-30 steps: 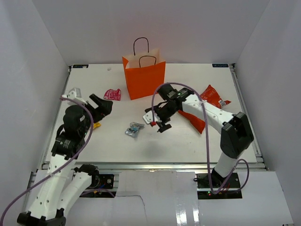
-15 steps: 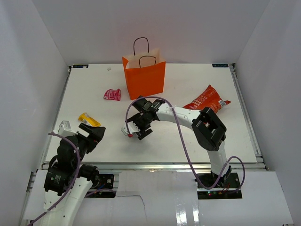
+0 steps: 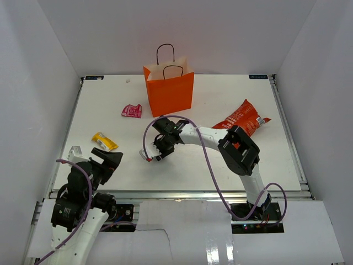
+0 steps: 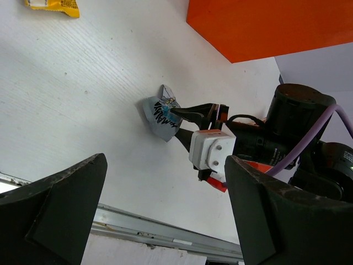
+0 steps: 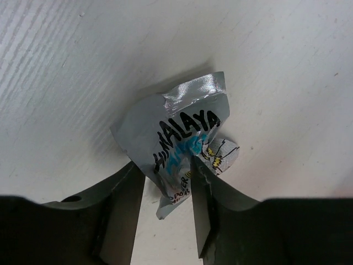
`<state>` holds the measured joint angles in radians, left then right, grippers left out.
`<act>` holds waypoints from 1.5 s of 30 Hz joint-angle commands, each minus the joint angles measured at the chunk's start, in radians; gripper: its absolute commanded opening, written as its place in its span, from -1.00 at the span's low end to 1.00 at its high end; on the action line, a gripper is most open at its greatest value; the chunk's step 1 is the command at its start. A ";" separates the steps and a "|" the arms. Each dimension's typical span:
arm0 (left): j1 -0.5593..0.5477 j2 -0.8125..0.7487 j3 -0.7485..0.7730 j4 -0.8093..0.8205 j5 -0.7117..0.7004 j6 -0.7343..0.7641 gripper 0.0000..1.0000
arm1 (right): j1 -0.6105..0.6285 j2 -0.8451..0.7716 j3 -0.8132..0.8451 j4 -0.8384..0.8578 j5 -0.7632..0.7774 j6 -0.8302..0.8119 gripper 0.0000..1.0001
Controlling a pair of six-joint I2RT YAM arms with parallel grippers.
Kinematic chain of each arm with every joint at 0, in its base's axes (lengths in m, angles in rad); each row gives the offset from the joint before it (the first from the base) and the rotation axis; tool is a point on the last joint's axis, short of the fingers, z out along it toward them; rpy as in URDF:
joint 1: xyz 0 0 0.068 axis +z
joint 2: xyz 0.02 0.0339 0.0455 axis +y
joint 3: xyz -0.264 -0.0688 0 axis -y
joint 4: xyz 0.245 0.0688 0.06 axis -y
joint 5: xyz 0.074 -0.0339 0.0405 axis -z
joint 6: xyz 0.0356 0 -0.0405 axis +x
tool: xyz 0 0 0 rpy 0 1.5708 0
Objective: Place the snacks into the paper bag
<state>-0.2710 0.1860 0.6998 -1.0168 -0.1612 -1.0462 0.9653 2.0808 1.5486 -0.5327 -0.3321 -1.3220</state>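
Right arm has swung left across the table since a second ago, and the right gripper now sits low at mid-table, over the spot where the silver packet lay. Left arm has pulled back to the near-left corner, left gripper hanging there, so the yellow packet shows again.

From above I've got the bag upright at the back: bright orange paper, flat-sided, two thin black loop handles standing up. Pink packet lies crumpled just left of it. Chip bag, red and crinkly, lies flat on the right, well apart from the right gripper.

Left wrist view: my two dark fingers are spread wide, nothing between them but white, wood-grained tabletop. Ahead, the silver packet is creased foil with one edge tipped up, between the right gripper's slim black fingertips. Orange bag wall fills the upper right, and the yellow packet sits at the top left edge.

Right wrist view: the fingers are still closing on the packet's lower edge, one each side, foil between them. It's shiny crumpled silver with black lettering and a blue patch. Packet is down at the tabletop, outside the bag.
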 commanded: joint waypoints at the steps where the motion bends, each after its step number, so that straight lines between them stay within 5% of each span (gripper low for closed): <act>1: 0.003 0.009 -0.006 -0.009 -0.006 -0.021 0.96 | 0.000 -0.001 0.005 0.036 0.016 0.009 -0.15; 14: 0.003 0.000 -0.028 -0.009 0.006 -0.051 0.96 | -0.059 -0.134 -0.024 0.054 -0.126 0.208 -0.84; 21: 0.003 -0.030 -0.065 -0.006 0.017 -0.083 0.96 | -0.213 -0.402 0.037 0.106 -0.372 0.467 -0.85; 26: 0.003 -0.026 -0.077 0.007 0.022 -0.084 0.96 | -0.351 -0.484 0.200 0.223 -0.395 0.636 -0.85; 34: 0.001 -0.010 -0.100 0.047 0.035 -0.075 0.96 | -0.497 -0.363 0.520 0.473 -0.268 0.903 -0.85; 45: 0.003 -0.031 -0.098 0.032 0.034 -0.069 0.96 | -0.540 -0.102 0.542 0.761 -0.271 1.070 -0.85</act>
<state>-0.2710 0.1616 0.6029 -0.9863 -0.1371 -1.1149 0.4328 1.9553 2.0941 0.1066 -0.6052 -0.3359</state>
